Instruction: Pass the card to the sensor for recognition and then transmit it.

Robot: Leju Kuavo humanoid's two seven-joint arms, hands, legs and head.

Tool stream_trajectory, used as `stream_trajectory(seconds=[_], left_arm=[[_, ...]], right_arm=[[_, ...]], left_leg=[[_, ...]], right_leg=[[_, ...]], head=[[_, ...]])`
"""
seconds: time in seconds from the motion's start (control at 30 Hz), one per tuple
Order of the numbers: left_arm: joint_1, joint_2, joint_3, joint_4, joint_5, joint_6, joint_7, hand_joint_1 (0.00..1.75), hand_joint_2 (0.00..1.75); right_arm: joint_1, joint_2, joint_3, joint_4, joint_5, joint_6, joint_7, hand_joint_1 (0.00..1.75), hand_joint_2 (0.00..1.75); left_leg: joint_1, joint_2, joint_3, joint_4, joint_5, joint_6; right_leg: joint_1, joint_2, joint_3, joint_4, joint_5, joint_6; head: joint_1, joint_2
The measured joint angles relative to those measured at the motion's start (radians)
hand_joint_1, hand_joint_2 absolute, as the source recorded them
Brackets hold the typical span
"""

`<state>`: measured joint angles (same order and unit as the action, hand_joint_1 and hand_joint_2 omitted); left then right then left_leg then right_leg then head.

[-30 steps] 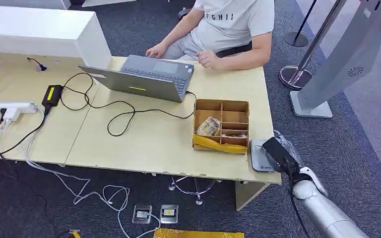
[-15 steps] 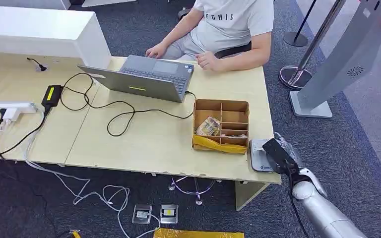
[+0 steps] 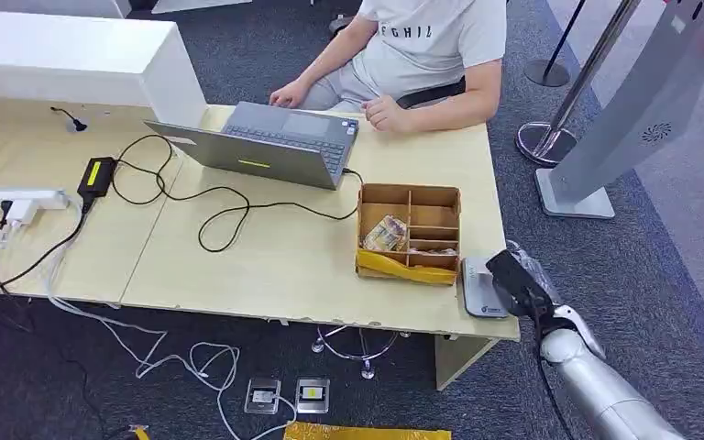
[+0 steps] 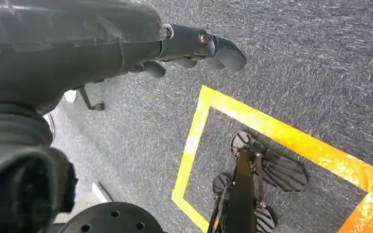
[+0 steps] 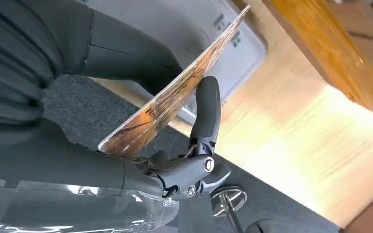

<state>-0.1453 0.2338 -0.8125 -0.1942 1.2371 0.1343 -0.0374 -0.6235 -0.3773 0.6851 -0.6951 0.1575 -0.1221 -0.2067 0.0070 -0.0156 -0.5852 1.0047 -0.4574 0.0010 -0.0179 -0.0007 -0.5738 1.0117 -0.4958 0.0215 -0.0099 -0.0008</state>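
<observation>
Card is pinched in the right hand betw. the thick thumb and a dark finger, held tilted, edge-on in the right wrist view, its brownish printed face just above the grey sensor; whether card and sensor touch can't be told. In the head view the right hand is seen at the table's near right corner, directly over the sensor, w/ the silver arm coming up from below.

Table, pale wood, is spread out ahead and to the left of the right hand. A person in a light T-shirt is seated at the far side, well apart from the hand, both hands by a grey laptop. A white counter is set far off to the hand's left. A grey stand is placed on the carpet beyond the hand, to its right. A cardboard box w/ compartments is found just beside the sensor, on the hand's left; crumpled paper is seen in one compartment, yellow tape along its near wall. Black cables and a power strip are laid further left.

Left hand is hung over dark carpet w/ yellow floor tape below it; fingers are extended, nothing held.
</observation>
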Motion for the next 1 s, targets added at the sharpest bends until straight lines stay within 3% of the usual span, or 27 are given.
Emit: stream_trajectory(seconds=[0.57,0.77,1.0], left_arm=[[0.000,0.001,-0.006,0.001,0.010,-0.012,-0.011,0.00,0.00],[0.000,0.000,-0.016,0.001,0.006,-0.014,-0.014,0.00,0.00],[-0.003,-0.005,-0.019,0.001,-0.004,-0.020,-0.018,0.00,0.00]], right_arm=[[-0.185,-0.122,-0.067,-0.209,0.013,0.015,0.086,1.75,1.75],[-0.201,-0.121,-0.076,-0.254,0.031,0.014,0.091,1.75,1.75],[-0.199,-0.080,-0.071,-0.269,0.079,0.023,0.094,1.75,1.75]], left_leg=[[0.000,0.000,-0.001,0.000,0.000,0.000],[0.000,0.000,-0.001,0.000,0.000,0.000],[0.000,0.000,-0.001,0.000,0.000,0.000]], right_leg=[[0.000,0.000,-0.001,0.000,0.000,0.000],[0.000,0.000,-0.001,0.000,0.000,0.000],[0.000,0.000,-0.001,0.000,0.000,0.000]], head=[[0.000,0.000],[0.000,0.000],[0.000,0.000]])
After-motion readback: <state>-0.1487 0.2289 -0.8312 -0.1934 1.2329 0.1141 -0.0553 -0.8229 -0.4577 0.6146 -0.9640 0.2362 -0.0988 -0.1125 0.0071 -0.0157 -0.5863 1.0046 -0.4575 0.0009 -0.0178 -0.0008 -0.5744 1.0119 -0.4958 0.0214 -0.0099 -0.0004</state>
